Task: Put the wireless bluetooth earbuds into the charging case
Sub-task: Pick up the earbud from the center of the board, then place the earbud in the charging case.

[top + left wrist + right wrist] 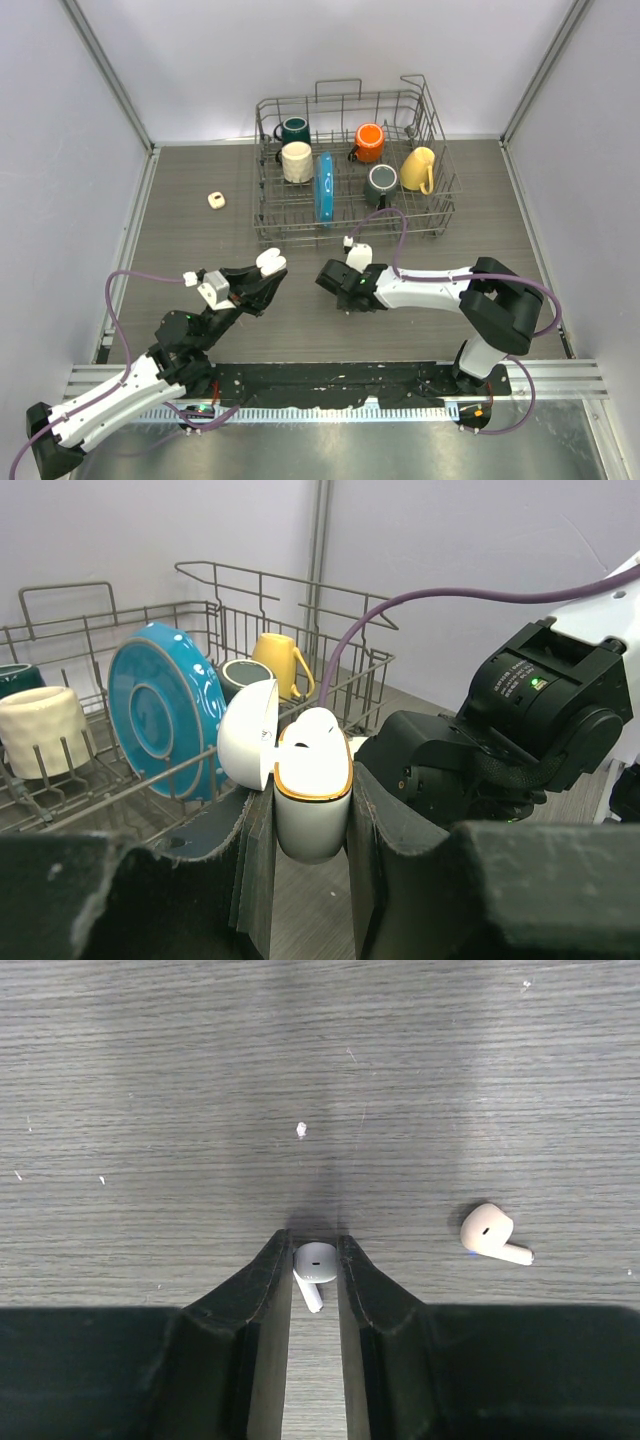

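Earbud: white, rounded head with a dark oval mark and a short stem. It is clamped between the fingers of the right gripper, at their tips, down on the table.

Second earbud: cream, comma-shaped, with a dark dot on the head. It lies loose on the table, to the right of the right gripper and apart from it.


Earbuds counted: two.

Case: one, white, oval, with an orange-rimmed mouth. It is gripped upright between the fingers of the left gripper, which are closed on its sides. Its lid is swung open to the left.

Small cream item: one, on the table far ahead of the left gripper; its kind cannot be told.

Rack: one, grey wire, beyond both grippers.

Mugs, five, held in the rack: dark green, cream, orange, yellow, dark grey.

Plate: one, blue, stood on edge in the rack.
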